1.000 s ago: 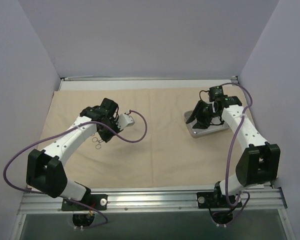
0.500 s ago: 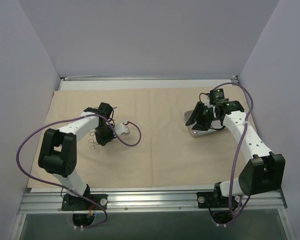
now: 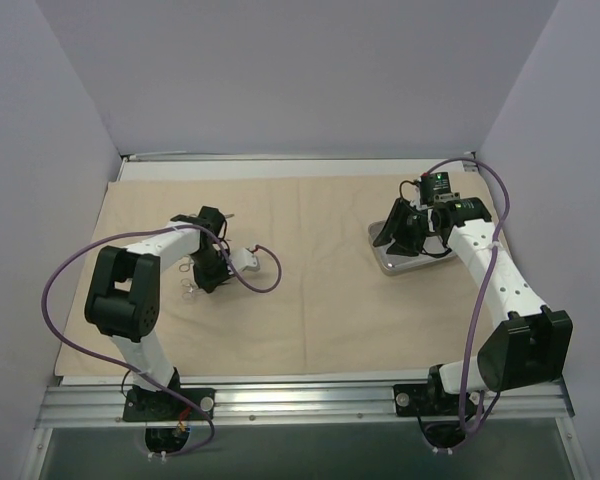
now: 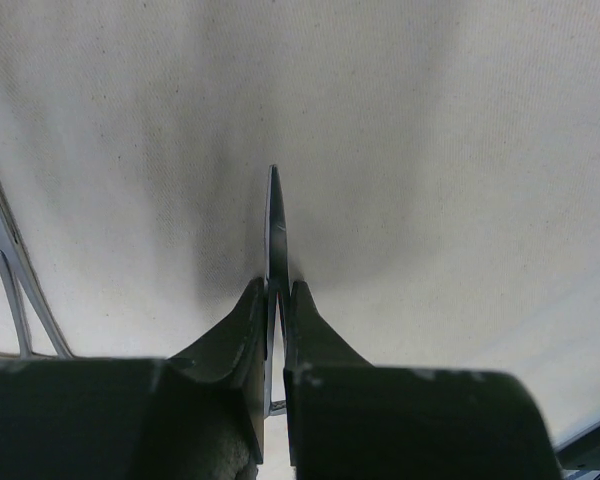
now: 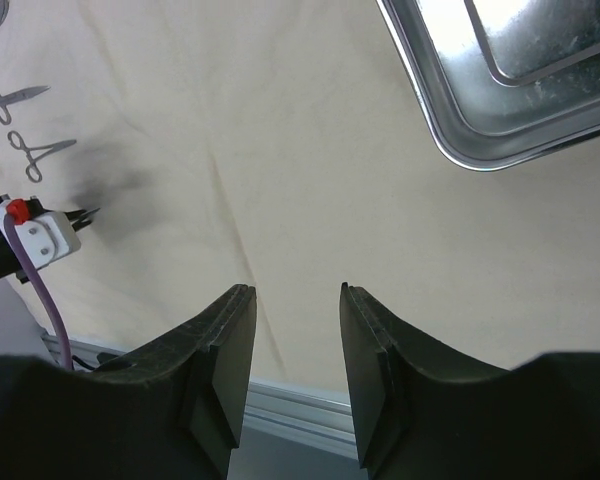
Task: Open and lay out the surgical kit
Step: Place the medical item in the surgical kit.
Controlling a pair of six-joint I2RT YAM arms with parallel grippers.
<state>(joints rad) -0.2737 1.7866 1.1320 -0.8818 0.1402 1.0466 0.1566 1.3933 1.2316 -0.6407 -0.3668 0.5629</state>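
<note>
Beige cloth (image 3: 320, 310) lies spread flat over the table. On its left half the left gripper (image 4: 276, 292) is down close to the fabric, its fingers pressed together on a thin steel instrument (image 4: 277, 225). In the wrist view we see it edge-on, a narrow blade standing out past the fingertips towards the cloth, with a soft dark shadow around it. We cannot tell whether its tip touches the fabric. Just to the left in that view a second instrument (image 4: 8, 265) lies on the cloth, only its slim silver shanks showing at the frame's edge. From above we make out ring handles (image 3: 187, 266) on the cloth beside the left arm's wrist, too small to sort one tool from another. Further right the tray (image 3: 417, 262) sits on the cloth towards its far right corner, shiny and rectangular. The right gripper (image 5: 298, 300) hangs near the tray's left end. Its fingers stand well apart, and in its own wrist view we see plain cloth between them, with the tray's rounded corner beyond.
</note>
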